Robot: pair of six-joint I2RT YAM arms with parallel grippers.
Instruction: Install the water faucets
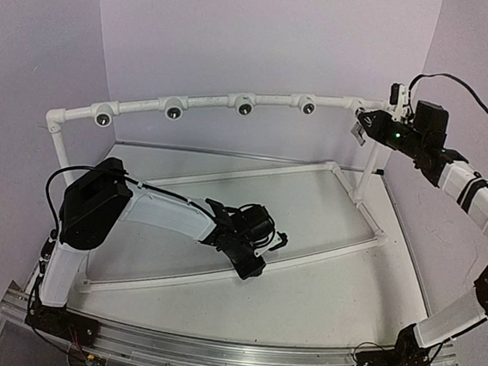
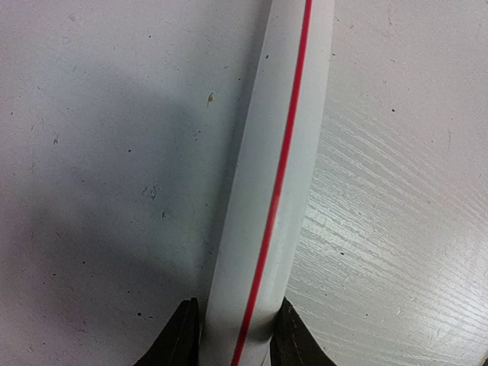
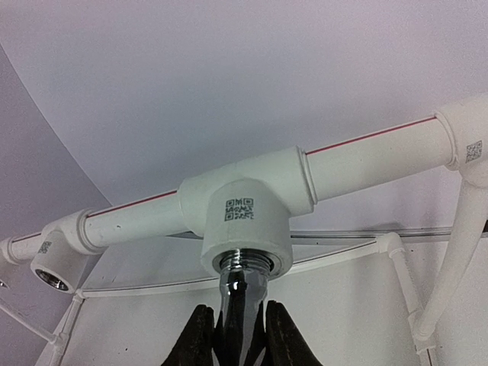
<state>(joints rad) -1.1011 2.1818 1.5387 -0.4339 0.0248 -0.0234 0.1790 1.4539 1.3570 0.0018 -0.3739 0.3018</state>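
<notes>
Where the top camera looks down: the left gripper (image 1: pixel 252 262) sits low on the frame's base pipe (image 1: pixel 324 250). The right gripper (image 1: pixel 361 129) is raised at the right end of the top pipe (image 1: pixel 208 103).
Left wrist: both fingers (image 2: pixel 181 339) pinch the white, red-striped base pipe, jaws drawn in tight against its sides, over the table (image 2: pixel 396 191).
Right wrist: the fingers (image 3: pixel 200 335) clamp the chrome water faucet (image 3: pixel 242 284), whose threaded end sits in the tee socket (image 3: pixel 245 221) on the top pipe.
</notes>
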